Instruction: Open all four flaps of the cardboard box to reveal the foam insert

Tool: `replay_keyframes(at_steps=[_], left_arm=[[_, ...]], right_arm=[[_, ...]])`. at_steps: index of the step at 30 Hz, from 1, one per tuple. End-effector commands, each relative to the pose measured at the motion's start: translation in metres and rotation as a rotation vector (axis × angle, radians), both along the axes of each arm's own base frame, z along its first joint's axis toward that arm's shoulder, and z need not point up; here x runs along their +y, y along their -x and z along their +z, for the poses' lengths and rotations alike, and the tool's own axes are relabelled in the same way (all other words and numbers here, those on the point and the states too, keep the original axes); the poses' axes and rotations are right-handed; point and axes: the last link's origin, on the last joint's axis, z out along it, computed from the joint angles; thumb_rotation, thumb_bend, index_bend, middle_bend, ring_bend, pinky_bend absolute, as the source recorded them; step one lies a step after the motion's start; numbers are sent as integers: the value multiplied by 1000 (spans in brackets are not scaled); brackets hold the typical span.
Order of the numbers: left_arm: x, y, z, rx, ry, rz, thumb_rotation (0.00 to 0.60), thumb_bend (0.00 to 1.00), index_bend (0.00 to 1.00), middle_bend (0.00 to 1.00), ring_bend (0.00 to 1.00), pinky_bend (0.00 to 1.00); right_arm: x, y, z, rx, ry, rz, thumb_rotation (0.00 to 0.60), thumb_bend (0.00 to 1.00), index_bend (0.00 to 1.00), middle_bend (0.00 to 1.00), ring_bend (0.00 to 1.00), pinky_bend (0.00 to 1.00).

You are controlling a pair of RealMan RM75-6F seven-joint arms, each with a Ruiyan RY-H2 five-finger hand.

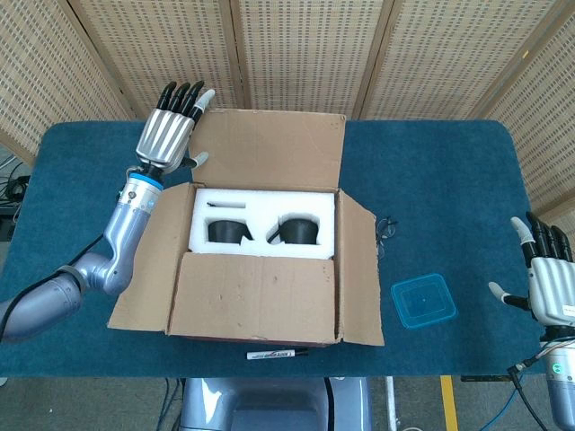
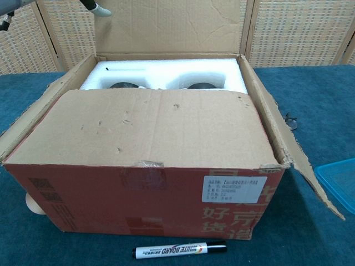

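My left hand (image 1: pixel 169 135), fingers straight and holding nothing, touches the far flap (image 1: pixel 269 148); it could flop back if I pull away. The near flap (image 1: pixel 256 296) still hides part of the foam (image 1: pixel 260 208).

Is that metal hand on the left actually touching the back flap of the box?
Cannot tell. In the head view the left hand overlaps the back flap's left edge, with no visible gap or clear contact; the chest view shows only a fingertip near the flap.

Blue felt table (image 1: pixel 431 162); whiteboard marker (image 2: pixel 179 250) lying at near edge, blue plastic lid (image 1: pixel 423 300) flat to the right, pair of eyeglasses nearby; wicker screens (image 1: pixel 296 54) behind.
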Motion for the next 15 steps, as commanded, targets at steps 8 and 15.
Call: replay_keyframes(at_steps=[8,15], left_arm=[[-7,-1,11,-60,54,12,551,227,0,0,0,0],[-32,2,20,-172,252,76,213,437,124,0,0,0]], right_arm=[[0,0,0,-2,-3,2,600,182,0,0,0,0],[0,0,-1,-6,-6,4,600,182,0,0,0,0]])
